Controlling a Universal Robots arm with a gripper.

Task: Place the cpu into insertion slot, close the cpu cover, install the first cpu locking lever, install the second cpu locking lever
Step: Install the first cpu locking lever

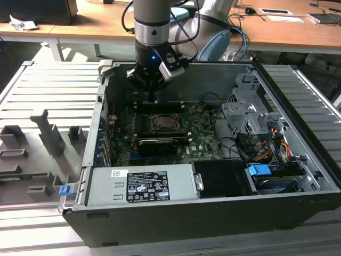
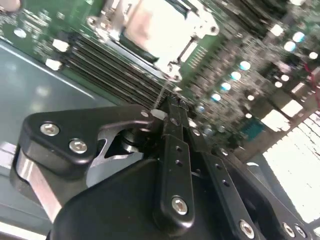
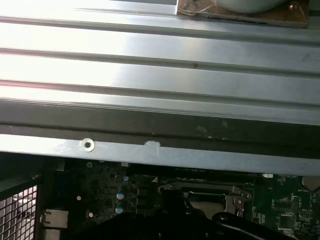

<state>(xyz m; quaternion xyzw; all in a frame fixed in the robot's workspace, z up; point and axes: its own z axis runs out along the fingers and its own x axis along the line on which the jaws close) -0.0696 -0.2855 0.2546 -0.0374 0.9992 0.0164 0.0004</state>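
Open computer case (image 1: 298, 176) on a slotted metal table (image 1: 48, 90), with the arm (image 1: 152, 21) reaching down at its far side. The green circuit board (image 1: 202, 136) carries the insertion slot (image 1: 162, 123) near its middle. In the second wrist view the cpu (image 2: 152, 27) lies seated in the slot as a pale square face, and the cpu cover (image 2: 192, 50) appears to lie flat around it. The gripper (image 2: 172, 102), just beside the slot, has its fingers drawn together, with a thin wire locking lever (image 2: 161, 95) right by the fingertips, though whether they pinch it is hard to make out. Judged from this, the step in hand is a lever installation. It calls for a firm hold on the wire, a swing about its hinge rather than a straight push, and no sideways load on the cover. Writing: the power supply (image 1: 176, 184) bears a black-and-white label (image 1: 146, 186) whose print cannot be made out
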